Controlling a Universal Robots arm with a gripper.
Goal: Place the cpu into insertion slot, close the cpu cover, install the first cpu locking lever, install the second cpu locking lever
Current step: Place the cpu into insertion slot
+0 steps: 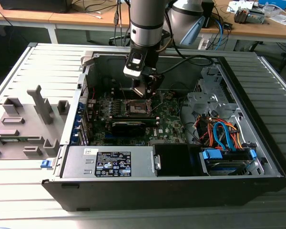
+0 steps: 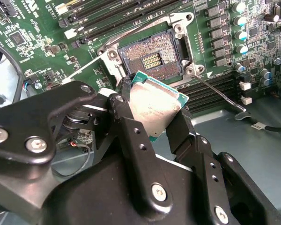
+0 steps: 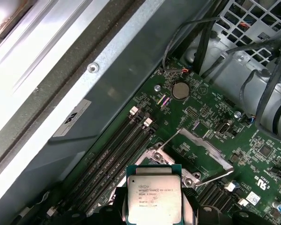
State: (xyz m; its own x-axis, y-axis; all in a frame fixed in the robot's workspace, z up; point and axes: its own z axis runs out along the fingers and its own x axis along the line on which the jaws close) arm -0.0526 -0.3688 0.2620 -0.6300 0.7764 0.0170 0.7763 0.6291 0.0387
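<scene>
Wooden desks back the open computer case (image 1: 171, 188). At upper centre of the exterior view the arm comes straight down, its gripper (image 1: 145, 89) clamped on two edges of the cpu (image 2: 154, 105), which is tilted just above the empty socket (image 2: 152, 58). Seating it well likely calls for levelling the chip and squaring its corners to the socket.

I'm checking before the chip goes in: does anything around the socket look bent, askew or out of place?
Nothing stands out. The cpu is held between the jaws over the open socket, whose contact field looks even in the second wrist view. The cpu cover is swung up, clear of the socket.
</scene>
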